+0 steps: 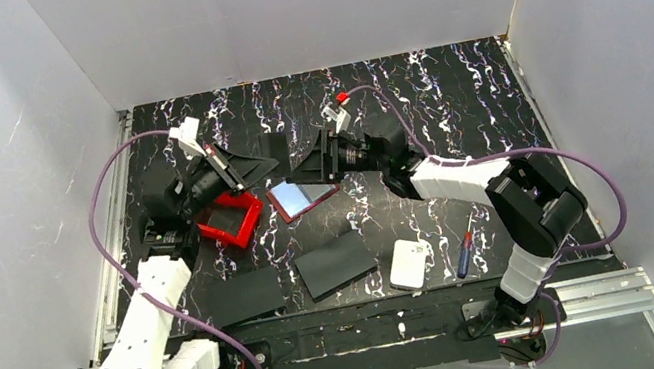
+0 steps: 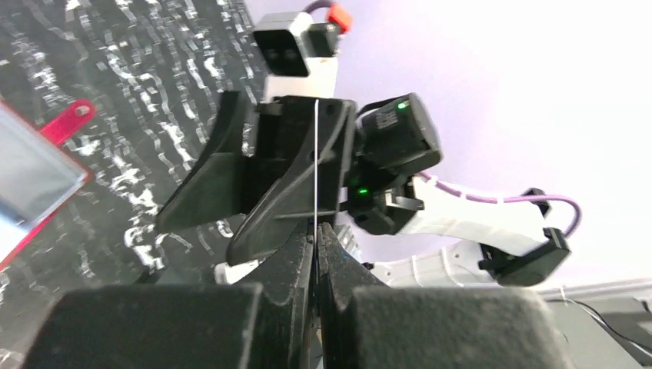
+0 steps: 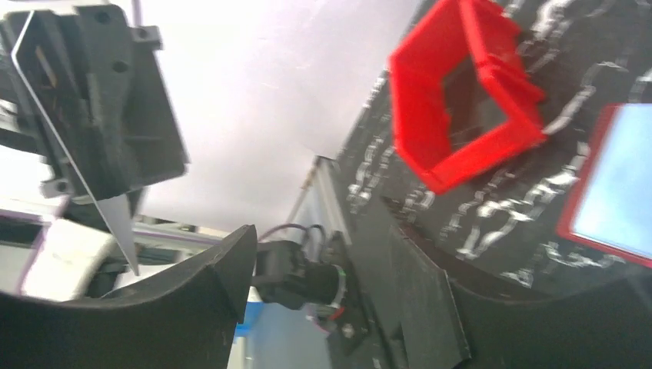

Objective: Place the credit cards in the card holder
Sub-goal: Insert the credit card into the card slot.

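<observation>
My left gripper (image 2: 315, 228) is shut on a thin pale credit card (image 2: 315, 154) that shows edge-on, standing up out of its fingertips. From the right wrist view the same credit card (image 3: 117, 219) hangs from the left gripper at the upper left. My right gripper (image 3: 323, 269) is open with nothing between its fingers, and it faces the left gripper (image 1: 261, 167) above the mat. The dark red card holder (image 1: 303, 196) lies open on the mat just below the right gripper (image 1: 312, 169), with a pale blue-grey panel facing up. The card holder (image 3: 615, 192) also shows at that view's right edge.
A bright red open-topped bin (image 1: 230, 220) stands left of the card holder, under the left arm. Two black flat sheets (image 1: 337, 264) (image 1: 241, 297) lie nearer the front. A white rounded pad (image 1: 410, 263) and a screwdriver (image 1: 465, 252) lie at the front right. White walls surround the mat.
</observation>
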Tool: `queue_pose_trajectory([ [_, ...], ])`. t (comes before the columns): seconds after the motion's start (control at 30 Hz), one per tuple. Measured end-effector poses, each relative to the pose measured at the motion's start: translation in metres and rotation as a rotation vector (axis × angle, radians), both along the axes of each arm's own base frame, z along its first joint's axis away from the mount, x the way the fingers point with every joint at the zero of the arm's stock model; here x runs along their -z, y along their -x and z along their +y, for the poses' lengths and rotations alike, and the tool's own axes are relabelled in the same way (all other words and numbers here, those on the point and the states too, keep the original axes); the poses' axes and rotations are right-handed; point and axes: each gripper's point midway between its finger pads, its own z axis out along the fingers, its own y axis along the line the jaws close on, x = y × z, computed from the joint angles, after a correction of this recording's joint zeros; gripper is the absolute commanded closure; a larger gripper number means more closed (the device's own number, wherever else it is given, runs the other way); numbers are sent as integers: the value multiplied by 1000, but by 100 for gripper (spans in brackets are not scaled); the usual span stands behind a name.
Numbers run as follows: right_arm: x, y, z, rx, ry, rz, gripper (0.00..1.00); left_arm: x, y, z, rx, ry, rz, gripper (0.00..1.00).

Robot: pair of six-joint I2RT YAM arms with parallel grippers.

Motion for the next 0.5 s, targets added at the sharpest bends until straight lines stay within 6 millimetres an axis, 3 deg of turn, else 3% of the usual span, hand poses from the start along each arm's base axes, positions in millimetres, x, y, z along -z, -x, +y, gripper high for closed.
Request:
queue_pose_trajectory([
  [0.07,-16,3,1,-3,-71,-2,37,-6,0,-5,-4,21,-19,100],
  [0.2,-44,8,-4,5,-206,-5,36,-6,-2,-9,-44,54,-23,100],
  [0.37,-46,14,-15,34,-253,39,32,-5,-6,-2,-130,92,-11,100],
  [0.5,-64,19,-19,32,-292,16,34,-14,-11,3,-178,116,-32,100],
])
